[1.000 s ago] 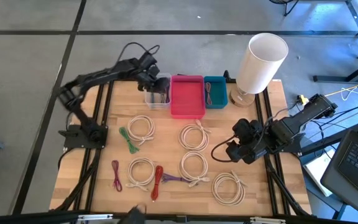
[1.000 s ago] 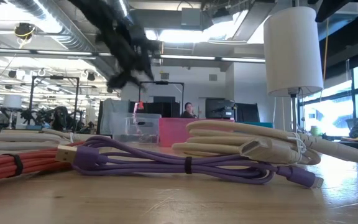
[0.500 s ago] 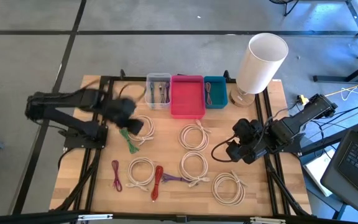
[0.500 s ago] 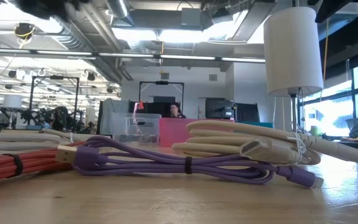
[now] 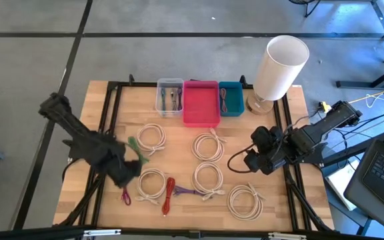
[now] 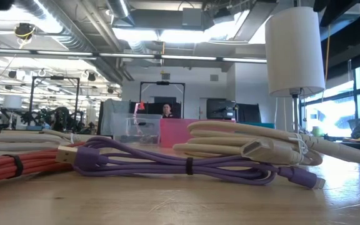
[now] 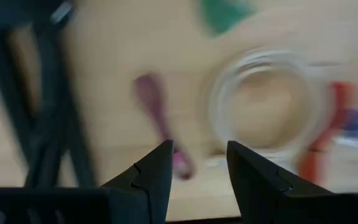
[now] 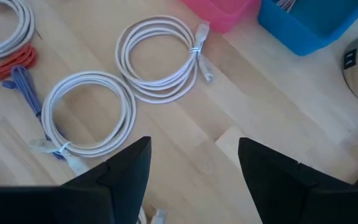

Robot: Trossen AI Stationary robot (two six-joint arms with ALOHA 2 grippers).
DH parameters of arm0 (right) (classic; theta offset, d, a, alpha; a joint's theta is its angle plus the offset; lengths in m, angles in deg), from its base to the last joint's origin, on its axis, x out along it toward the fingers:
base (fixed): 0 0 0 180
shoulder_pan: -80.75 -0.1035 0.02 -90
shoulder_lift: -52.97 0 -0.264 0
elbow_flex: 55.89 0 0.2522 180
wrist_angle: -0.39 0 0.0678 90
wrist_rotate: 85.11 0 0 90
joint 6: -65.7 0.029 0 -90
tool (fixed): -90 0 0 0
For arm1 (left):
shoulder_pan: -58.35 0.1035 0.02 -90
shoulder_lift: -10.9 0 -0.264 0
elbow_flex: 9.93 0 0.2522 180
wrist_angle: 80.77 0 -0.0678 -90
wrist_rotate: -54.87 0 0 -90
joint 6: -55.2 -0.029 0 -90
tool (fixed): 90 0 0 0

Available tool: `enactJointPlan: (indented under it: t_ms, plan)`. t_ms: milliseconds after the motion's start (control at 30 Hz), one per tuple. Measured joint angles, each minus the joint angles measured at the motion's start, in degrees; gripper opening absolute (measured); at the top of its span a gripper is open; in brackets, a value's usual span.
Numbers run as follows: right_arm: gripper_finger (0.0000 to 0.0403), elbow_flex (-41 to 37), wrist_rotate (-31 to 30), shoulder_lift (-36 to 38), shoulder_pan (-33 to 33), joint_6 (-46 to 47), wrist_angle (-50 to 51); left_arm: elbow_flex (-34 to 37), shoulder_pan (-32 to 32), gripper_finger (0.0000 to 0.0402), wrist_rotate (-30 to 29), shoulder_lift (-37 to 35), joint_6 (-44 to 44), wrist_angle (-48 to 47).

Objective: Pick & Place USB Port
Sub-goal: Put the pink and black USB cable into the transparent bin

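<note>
Several bundled USB cables lie flat on the wooden table (image 5: 105, 100): white coils (image 5: 152, 185), a green one (image 5: 139, 148), a maroon one (image 5: 124, 189), a red one (image 5: 169, 195) and a purple one (image 5: 185, 192). My left gripper (image 5: 123, 175) is moving fast, part open, well above the maroon cable (image 7: 157, 118), near the table's near-left part, with a white coil (image 7: 266, 99) beside it. My right gripper (image 8: 194, 155) waits open at the table's right side (image 5: 255, 159), above bare table beside the white coils (image 8: 89, 115).
Along the far edge stand a clear bin (image 5: 169, 97) holding cables, a pink bin (image 5: 201, 103) and a blue bin (image 5: 231, 98). A white lamp (image 5: 279, 67) stands at the far right. In the low view a person (image 6: 165, 111) sits behind the table.
My left arm has swung fast from above the clear bin at the far edge, out toward the table's left and then toward the near edge, ending well above the maroon cable. The cables have stayed where they lay.
</note>
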Motion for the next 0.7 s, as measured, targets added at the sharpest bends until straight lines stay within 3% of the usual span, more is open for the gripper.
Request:
enactJointPlan:
  t_ms: [100,367,600,700]
  plan:
    - [0.0245,-0.01,0.00,0.00,0.00,-0.01,0.38,2.60,-2.28,0.0144,4.71,3.27,1.59,5.12]
    - [0.0245,-0.01,2.00,0.00,0.00,-1.01,0.53,6.15,-2.59,0.0155,5.75,12.17,2.01,19.30]
    - [0.0245,-0.01,2.62,0.00,0.00,-1.09,0.77,6.56,-6.57,0.0153,17.48,15.69,3.48,18.72]
    - [0.0245,-0.01,2.62,0.00,0.00,-1.07,0.70,6.56,-7.57,0.0153,15.43,15.77,3.47,18.21]
